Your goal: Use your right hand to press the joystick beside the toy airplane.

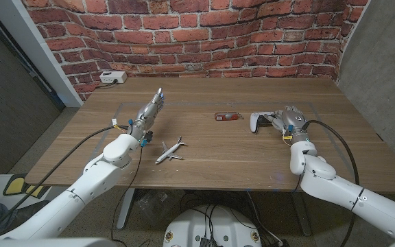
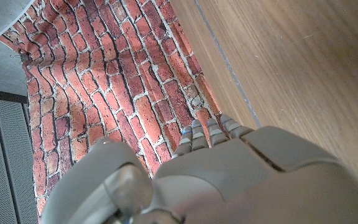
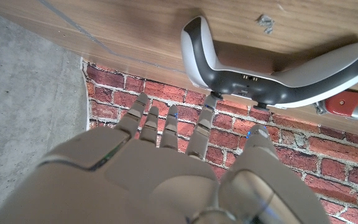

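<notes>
head view: game controller [image 1: 264, 121] sits on the counter [image 1: 218, 147] at about 3 o'clock from centre, well apart from the toy airplane [image 1: 170, 150] at 7 o'clock. a red item [image 1: 228, 116] lies between them, nearer 12. my right robot hand [image 1: 291, 121] is just beside the controller, holding nothing. left robot hand [image 1: 147, 112] at 10 o'clock, fingers straight, idle.

left wrist view: left robot hand's fingers [image 2: 207, 134] together, extended, holding nothing.

right wrist view: right robot hand [image 3: 179, 155] fingers slightly apart, tips close to the controller's rear edge. contact unclear.

handling guess: light hard plastic shell, will slide on wood. press the stick straight down, one fingertip, gentle.
</notes>
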You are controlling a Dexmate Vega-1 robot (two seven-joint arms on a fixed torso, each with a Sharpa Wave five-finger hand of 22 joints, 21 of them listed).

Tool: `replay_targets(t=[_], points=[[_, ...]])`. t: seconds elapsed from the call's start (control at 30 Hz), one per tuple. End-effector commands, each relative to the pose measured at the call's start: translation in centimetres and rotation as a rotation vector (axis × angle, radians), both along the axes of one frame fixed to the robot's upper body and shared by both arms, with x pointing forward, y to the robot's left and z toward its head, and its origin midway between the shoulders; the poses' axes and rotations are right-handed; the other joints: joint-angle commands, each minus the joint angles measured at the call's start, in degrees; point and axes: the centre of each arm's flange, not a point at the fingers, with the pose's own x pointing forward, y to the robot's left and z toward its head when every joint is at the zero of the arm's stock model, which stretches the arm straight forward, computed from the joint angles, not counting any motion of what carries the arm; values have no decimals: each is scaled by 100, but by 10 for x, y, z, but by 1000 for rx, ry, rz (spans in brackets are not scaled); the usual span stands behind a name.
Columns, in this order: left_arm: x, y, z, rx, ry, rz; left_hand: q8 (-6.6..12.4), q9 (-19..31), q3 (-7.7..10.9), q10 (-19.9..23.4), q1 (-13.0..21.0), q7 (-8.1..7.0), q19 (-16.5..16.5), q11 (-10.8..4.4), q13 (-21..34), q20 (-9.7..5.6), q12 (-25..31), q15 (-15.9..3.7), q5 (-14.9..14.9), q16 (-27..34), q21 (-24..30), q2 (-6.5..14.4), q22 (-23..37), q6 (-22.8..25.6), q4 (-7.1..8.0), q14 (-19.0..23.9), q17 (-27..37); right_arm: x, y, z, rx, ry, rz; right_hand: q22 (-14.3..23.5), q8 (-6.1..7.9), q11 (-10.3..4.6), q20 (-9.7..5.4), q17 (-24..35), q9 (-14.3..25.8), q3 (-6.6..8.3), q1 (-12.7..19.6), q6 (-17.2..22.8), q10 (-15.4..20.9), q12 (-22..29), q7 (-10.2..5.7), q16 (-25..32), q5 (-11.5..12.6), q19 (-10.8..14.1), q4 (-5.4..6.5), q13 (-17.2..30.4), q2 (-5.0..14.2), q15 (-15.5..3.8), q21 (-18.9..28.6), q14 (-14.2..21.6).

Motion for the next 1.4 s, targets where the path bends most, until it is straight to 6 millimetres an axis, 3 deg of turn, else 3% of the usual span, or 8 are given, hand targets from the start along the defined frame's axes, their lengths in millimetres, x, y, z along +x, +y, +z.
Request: replay_targets(t=[0.03,0.43,1.4], points=[[3,-2,1,5,7,-10,-2,5,-44,23,5,-4,-15,-3,28,-43,-29,-6,-22,-13,25,29,35,43,3,-18,28,-4,3,-1,0,-63,20,17,-19,-36,138,9,-11,21,141,128,195,65,-21,43,23,107,-64,18,-1,20,43,137],[5,-2,1,3,12,-13,-5,6,-49,20,11,-9,-22,-9,28,-23,-31,-6,-26,-15,24,40,35,43,3,-27,28,-7,6,-2,6,-95,48,17,10,-92,251,6,-11,76,304,439,419,100,-66,47,19,393,-87,17,-15,-49,80,431],[4,0,1,8,10,-15,-10,7,-65,18,24,-14,-37,-11,29,20,-33,-7,-38,-14,25,66,36,46,5,-29,28,-6,2,-7,24,-56,40,22,-47,-97,256,18,-12,55,324,524,471,73,-12,-3,7,550,-56,17,-91,-268,76,499]])
